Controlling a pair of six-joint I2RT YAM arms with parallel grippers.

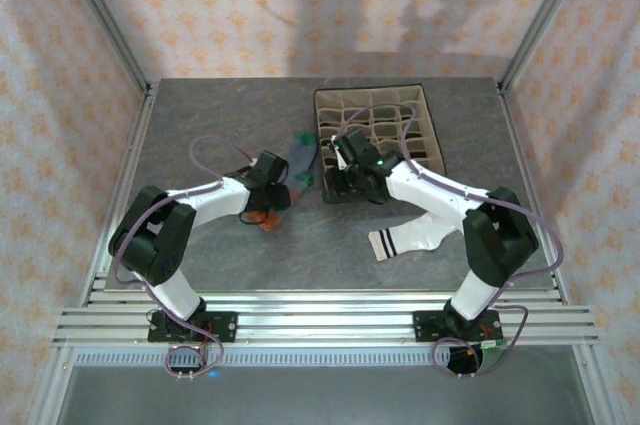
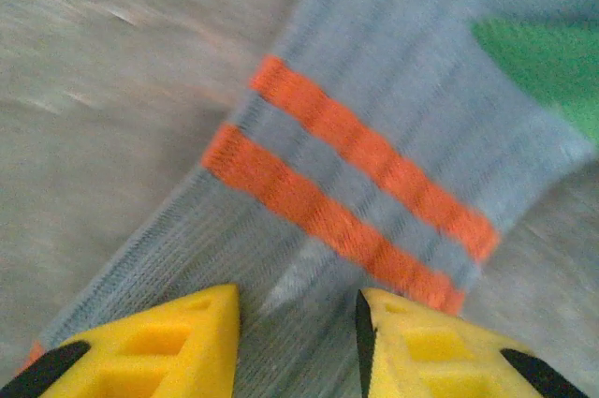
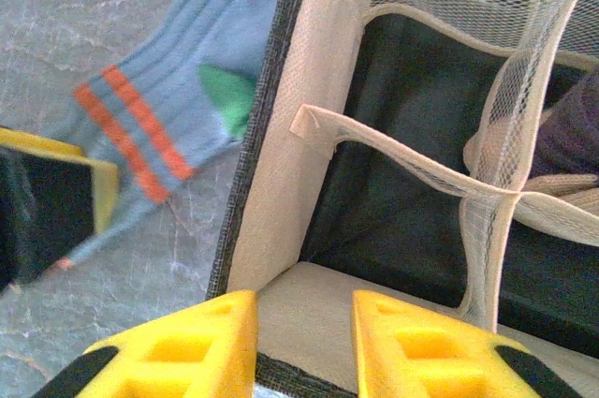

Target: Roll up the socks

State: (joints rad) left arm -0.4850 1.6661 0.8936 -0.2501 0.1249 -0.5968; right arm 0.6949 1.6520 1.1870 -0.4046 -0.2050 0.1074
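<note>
grey-blue sock (image 2: pixel 393 89) — two orange stripes | green patch | flat

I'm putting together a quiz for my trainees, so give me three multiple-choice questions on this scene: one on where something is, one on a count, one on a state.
1. Where does the white sock lie?
A. Draped over the left arm
B. On the table by the right arm
C. Between the left fingers

2. How many orange stripes cross the grey sock?
A. One
B. Four
C. Two

3. How do the right fingers stand?
A. Apart, holding nothing
B. Shut on the white sock
C. Shut on the grey sock

Answers:
1 B: it lies flat on the table, partly under that arm.
2 C: the left wrist view shows two parallel stripes.
3 A: a gap shows between them, over the corner of the box.
</note>
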